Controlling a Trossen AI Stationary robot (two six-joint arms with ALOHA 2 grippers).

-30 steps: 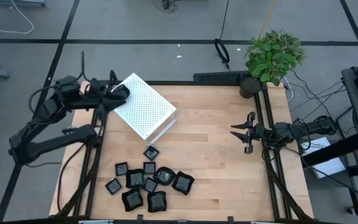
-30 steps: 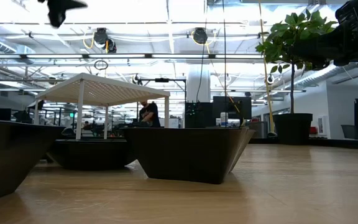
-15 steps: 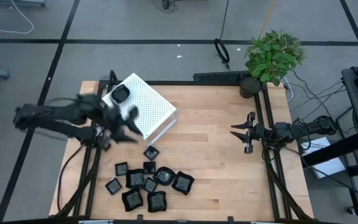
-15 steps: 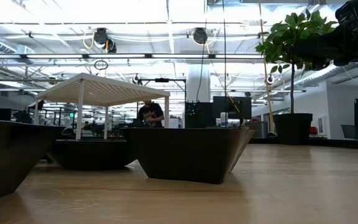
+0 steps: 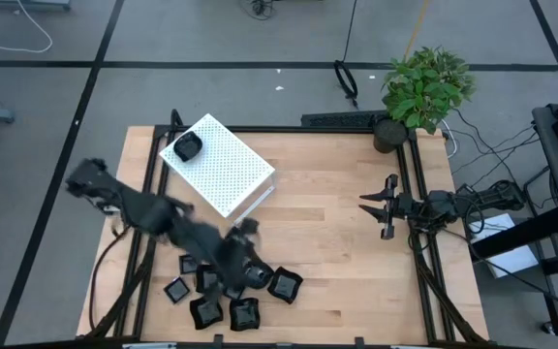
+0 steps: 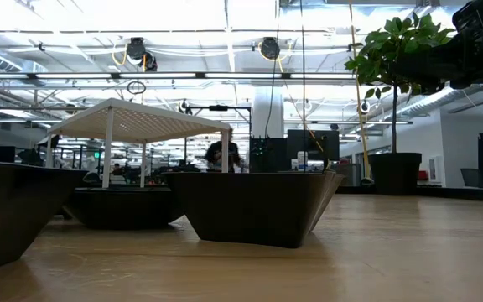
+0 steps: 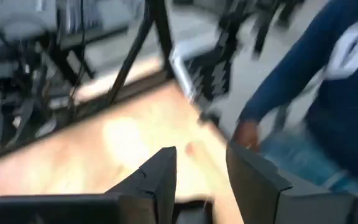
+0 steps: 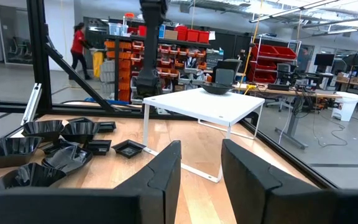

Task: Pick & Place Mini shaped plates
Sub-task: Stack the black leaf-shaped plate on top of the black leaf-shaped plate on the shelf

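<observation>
One mini plate (image 5: pixel 188 147) now sits on top of the white perforated box (image 5: pixel 223 167), near its far-left corner; a second ago the left gripper held over that spot. The left gripper (image 5: pixel 243 260) has since swung down over the cluster of mini shaped plates (image 5: pixel 231 288) at the counter's (image 5: pixel 337 262) near edge, jaws spread and empty. Judged: one placed, next pick starting. The right gripper (image 5: pixel 383 208) waits at the right rim, jaws spread.

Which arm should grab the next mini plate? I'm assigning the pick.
Left, probably: its pincer hovers open over the plate pile, while the right pincer waits by the table's right edge.
</observation>
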